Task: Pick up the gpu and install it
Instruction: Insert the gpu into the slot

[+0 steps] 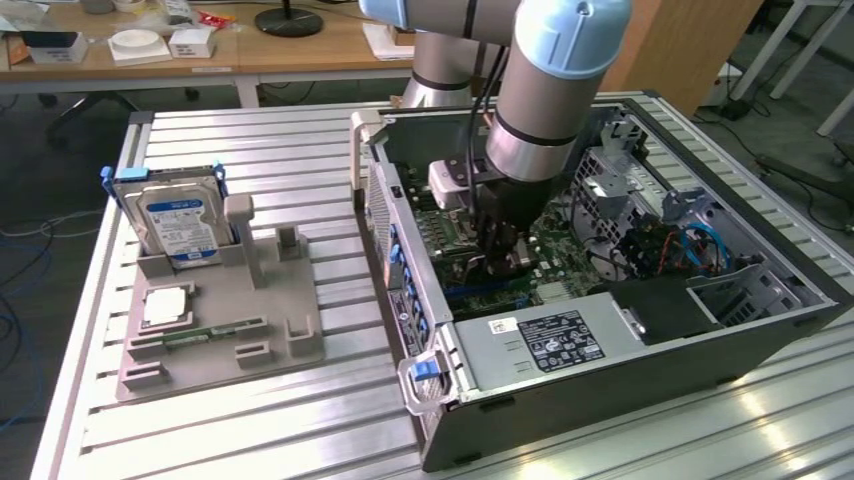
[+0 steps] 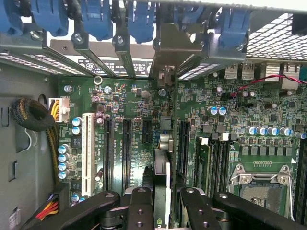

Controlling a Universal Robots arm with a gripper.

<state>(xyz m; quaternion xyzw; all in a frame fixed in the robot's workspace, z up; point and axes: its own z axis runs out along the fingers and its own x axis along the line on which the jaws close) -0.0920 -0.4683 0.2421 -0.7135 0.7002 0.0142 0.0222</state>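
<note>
The gpu [image 2: 162, 177] appears edge-on in the wrist view, a thin card standing upright over the green motherboard [image 2: 268, 120], with its metal bracket [image 2: 175, 45] up against the case's rear slot openings. My gripper [image 2: 163, 208] is shut on the card, one black finger [image 2: 140, 208] on each side of it. The card's lower edge lines up along a long black expansion slot; whether it is seated in it I cannot tell. From the exterior view, my gripper [image 1: 505, 255] reaches straight down into the open computer case [image 1: 747, 330], low over the board.
Blue slot clips [image 2: 139, 19] line the case's rear wall. A white slot [image 2: 88, 153] and a cable bundle [image 2: 36, 115] lie to one side, the CPU socket [image 2: 261, 184] to the other. On the table, a grey fixture [image 1: 267, 335] holds a hard drive [image 1: 180, 215] and a memory stick [image 1: 214, 328].
</note>
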